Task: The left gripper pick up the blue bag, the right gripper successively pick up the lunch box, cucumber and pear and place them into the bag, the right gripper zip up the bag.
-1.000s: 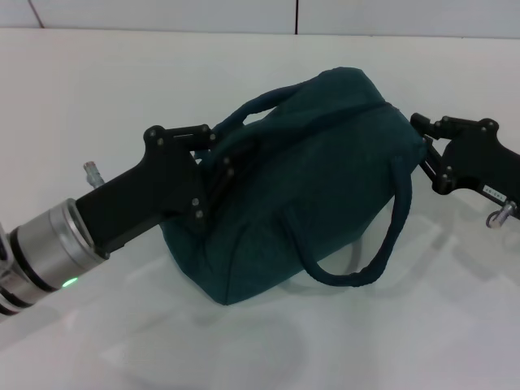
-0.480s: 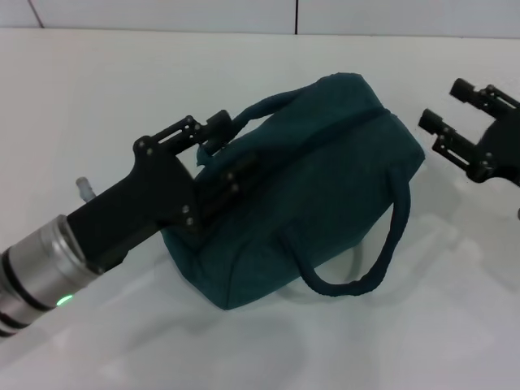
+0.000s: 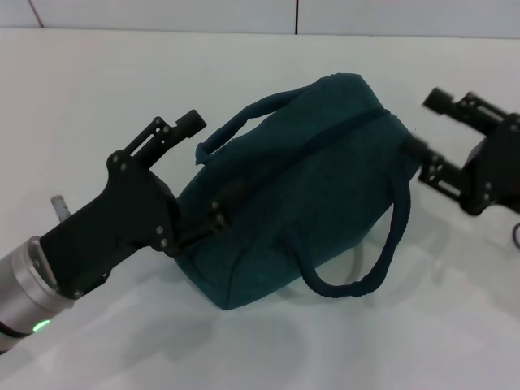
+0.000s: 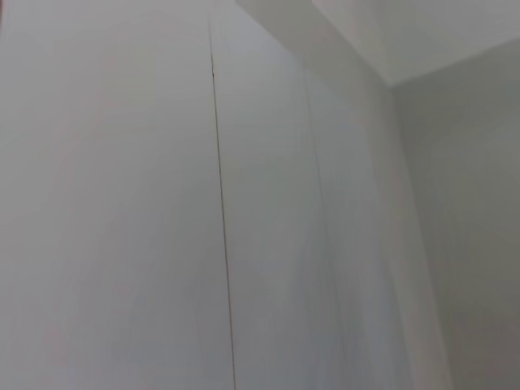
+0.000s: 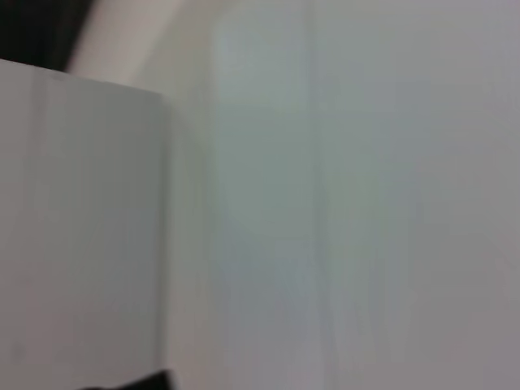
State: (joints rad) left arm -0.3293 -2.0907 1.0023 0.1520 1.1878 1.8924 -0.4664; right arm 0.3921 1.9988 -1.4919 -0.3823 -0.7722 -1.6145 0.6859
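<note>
blue bag [image 3: 309, 179] zipped shut, lying on its side mid-table [image 3: 97, 89]. left gripper [image 3: 199, 166] now spread apart, let go of the handle, one finger against the fabric. right gripper [image 3: 429, 126] backed off the zipper end, fingers apart, empty. task looks finished.

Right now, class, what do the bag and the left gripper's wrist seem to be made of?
The bag: soft teal fabric, matte; it sags and creases, with padded loop handles. The left gripper looks like matte black plastic or metal; its wrist is probably brushed silver metal, judging by its sheen.
</note>
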